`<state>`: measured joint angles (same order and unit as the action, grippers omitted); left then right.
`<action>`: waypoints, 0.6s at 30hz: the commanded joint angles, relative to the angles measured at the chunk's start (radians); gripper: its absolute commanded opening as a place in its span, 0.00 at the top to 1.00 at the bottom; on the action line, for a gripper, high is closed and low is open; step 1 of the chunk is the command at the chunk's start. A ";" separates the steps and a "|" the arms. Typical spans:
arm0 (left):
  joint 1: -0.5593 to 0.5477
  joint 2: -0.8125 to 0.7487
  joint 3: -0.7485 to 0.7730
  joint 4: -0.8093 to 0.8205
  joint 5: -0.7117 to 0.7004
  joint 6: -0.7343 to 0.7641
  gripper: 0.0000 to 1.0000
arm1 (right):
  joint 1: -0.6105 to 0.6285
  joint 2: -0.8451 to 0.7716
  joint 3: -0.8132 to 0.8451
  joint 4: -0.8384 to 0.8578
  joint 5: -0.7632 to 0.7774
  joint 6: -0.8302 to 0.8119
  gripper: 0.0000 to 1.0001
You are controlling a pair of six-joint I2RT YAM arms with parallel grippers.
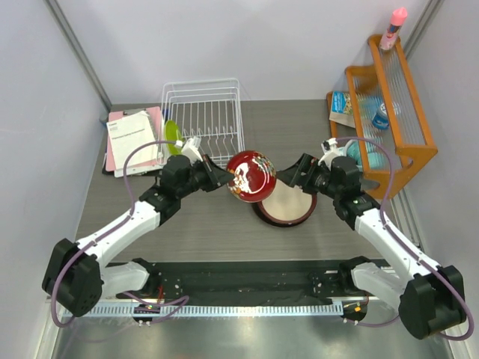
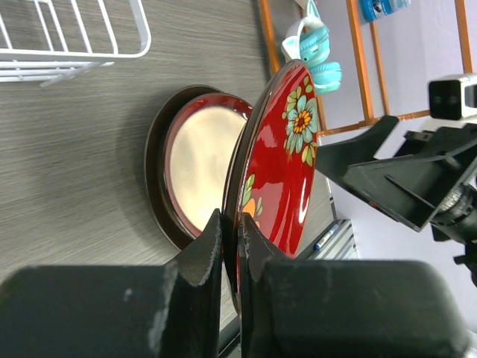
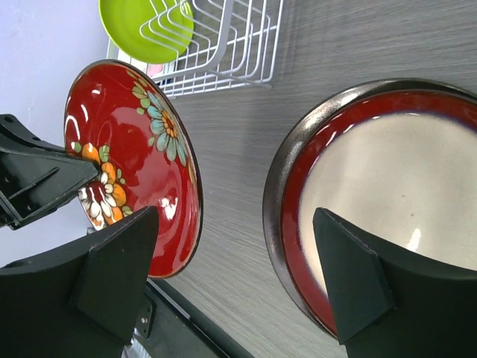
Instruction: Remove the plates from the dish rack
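Plate stacking near the middle of the dark grey wood-grain tabletop (image 1: 209, 224).
Your left gripper (image 2: 231, 224) is clamped on the rim of the glossy red floral-backed plate (image 1: 251, 176), held on edge just beside the dark-red-rimmed cream-centred plate (image 3: 387, 186), which lies on the dark-brown-rimmed plate (image 3: 277, 179). Your right gripper (image 1: 288, 174) gapes empty. Tip it flat, centre it, then release. The left wrist view shows the pinch; only the other two show the small lime green plate (image 3: 145, 26) in the white wire dish rack (image 1: 209, 120) at the far edge.
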<state>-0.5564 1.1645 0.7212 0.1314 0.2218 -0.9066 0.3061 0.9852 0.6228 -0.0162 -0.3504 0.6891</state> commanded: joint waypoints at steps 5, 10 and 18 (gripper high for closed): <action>-0.036 0.072 0.024 0.181 0.079 -0.041 1.00 | 0.005 0.073 -0.040 0.223 -0.145 0.059 0.13; -0.072 0.122 0.020 0.237 0.094 -0.071 1.00 | 0.005 0.099 -0.038 0.240 -0.168 0.064 0.20; -0.100 0.178 0.044 0.313 0.117 -0.090 1.00 | 0.005 0.144 -0.063 0.245 -0.193 0.079 0.49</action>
<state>-0.6353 1.3418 0.7212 0.2665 0.2825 -0.9588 0.3019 1.1210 0.5758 0.1692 -0.4931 0.7467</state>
